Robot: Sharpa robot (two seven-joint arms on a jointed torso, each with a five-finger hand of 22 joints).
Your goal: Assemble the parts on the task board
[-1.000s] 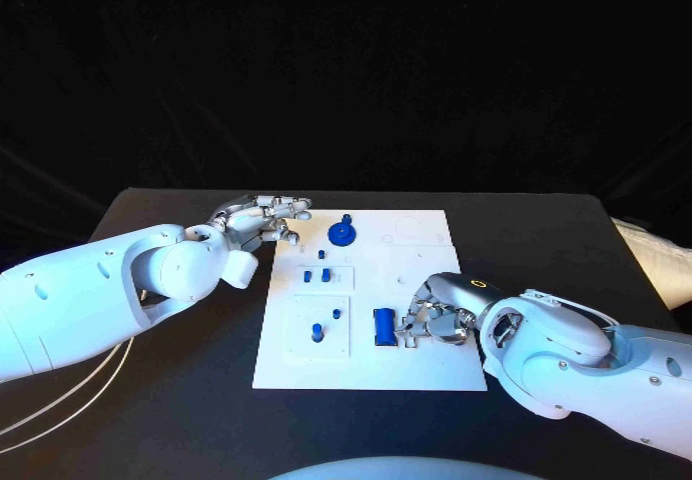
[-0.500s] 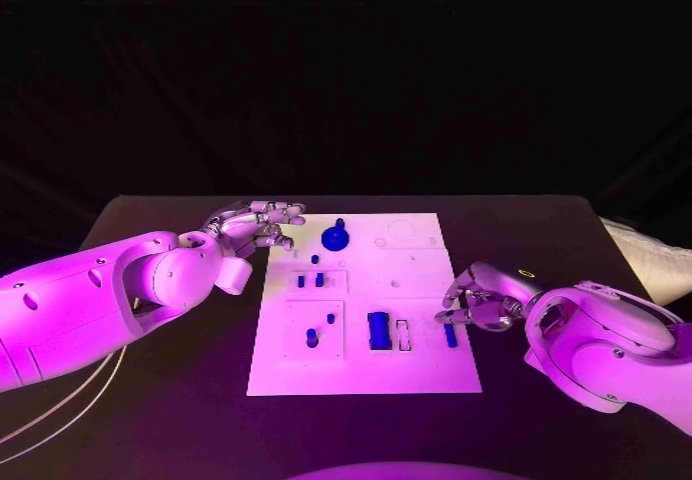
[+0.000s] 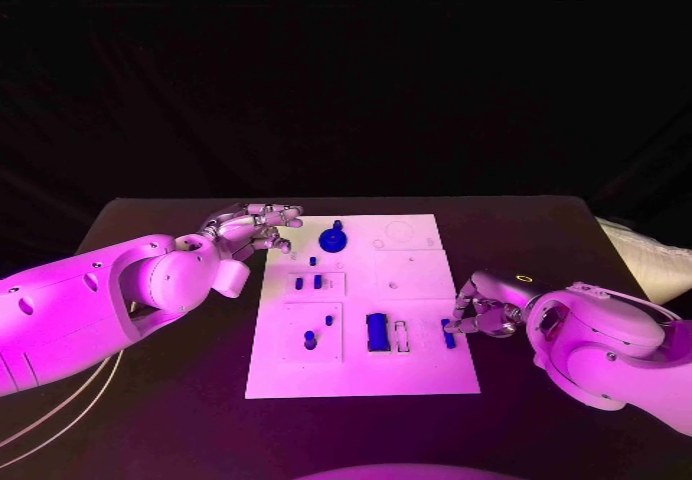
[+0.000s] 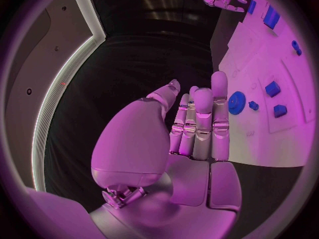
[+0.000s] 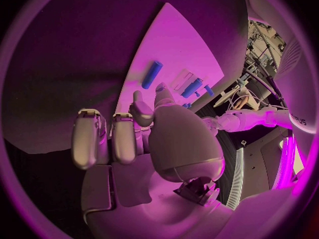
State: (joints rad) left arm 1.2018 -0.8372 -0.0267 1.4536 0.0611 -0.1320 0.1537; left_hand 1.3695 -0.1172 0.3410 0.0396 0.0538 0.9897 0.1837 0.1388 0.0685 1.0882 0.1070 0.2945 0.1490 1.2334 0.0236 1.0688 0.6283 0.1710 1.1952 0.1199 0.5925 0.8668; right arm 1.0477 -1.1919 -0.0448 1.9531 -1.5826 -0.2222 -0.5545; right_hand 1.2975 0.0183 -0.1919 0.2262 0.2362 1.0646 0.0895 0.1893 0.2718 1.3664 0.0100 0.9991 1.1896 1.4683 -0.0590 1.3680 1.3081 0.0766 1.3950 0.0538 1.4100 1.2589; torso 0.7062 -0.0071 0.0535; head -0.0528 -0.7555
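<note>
Since a second ago the right hand (image 3: 483,315) has drawn back from the middle of the white board (image 3: 418,365) to its right edge, leaving a slim blue rod (image 3: 449,339) lying on the board just beside its fingertips; its fingers are nearly closed and hold nothing. On the counter (image 3: 159,420), the board carries a raised square tray at its lower left with two small blue pegs (image 3: 310,340) in it, and a smaller tray above that with two short blue studs (image 3: 307,283). Right of the lower tray stands a blue block (image 3: 376,331), with an open slot (image 3: 402,336) between it and the rod. A blue gear (image 3: 335,238) sits near the board's far edge. The left hand (image 3: 257,226) hovers just off the board's far left corner, near the gear, fingers extended and empty.
</note>
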